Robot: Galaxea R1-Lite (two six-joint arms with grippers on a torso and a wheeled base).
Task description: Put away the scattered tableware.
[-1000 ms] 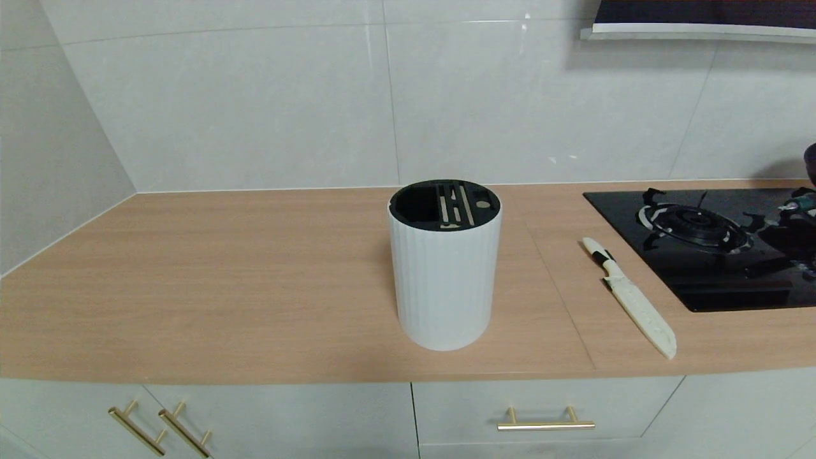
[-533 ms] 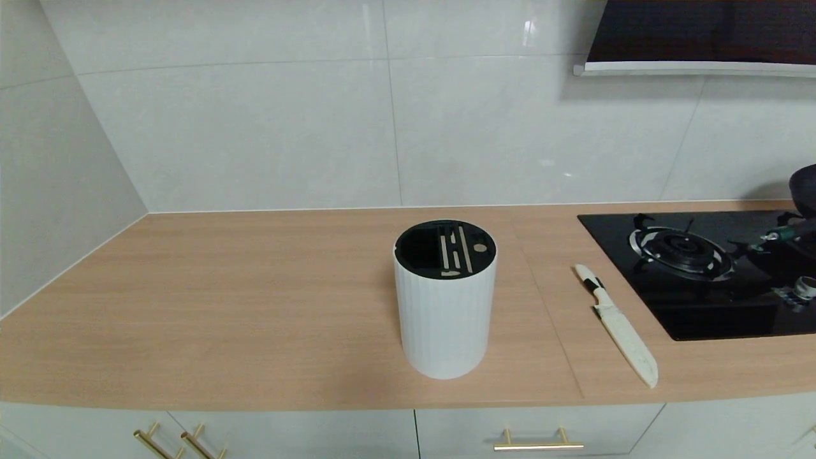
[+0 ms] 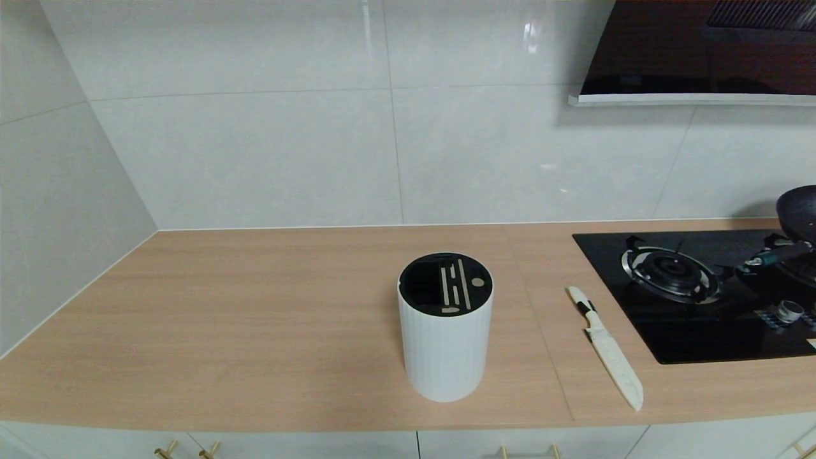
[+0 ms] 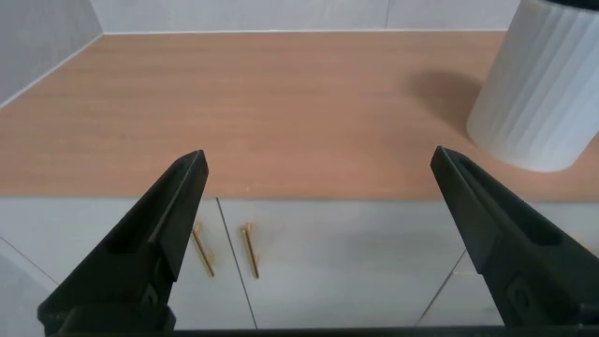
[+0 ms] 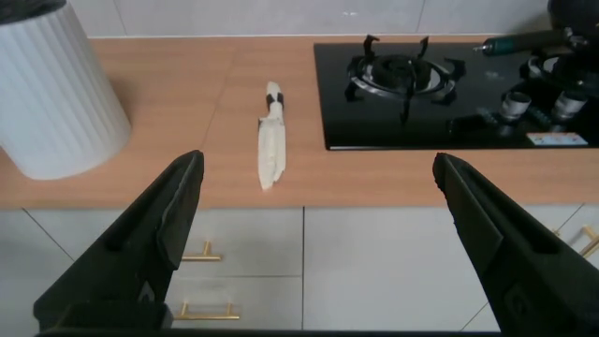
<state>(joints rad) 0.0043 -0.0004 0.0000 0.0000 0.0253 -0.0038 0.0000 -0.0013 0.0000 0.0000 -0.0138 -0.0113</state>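
Although the head camera has shifted, we find the knife [image 3: 604, 357] unmoved near the worktop's [image 3: 255, 319] front edge, between slotted holder [image 3: 445, 344] and hob [image 3: 701, 319], with left gripper [image 4: 317, 159] and right gripper [image 5: 316, 161] wide open, empty: pickup pending.

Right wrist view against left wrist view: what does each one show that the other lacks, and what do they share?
Right wrist view, not the left: the knife lying flat on the countertop and the black gas hob beside it, seen between the fingers of the open right gripper. Left wrist view, not the right: the side wall at the counter's corner, seen past the open left gripper. Shared: the white ribbed holder, the wooden countertop, and cabinet fronts with gold handles below.
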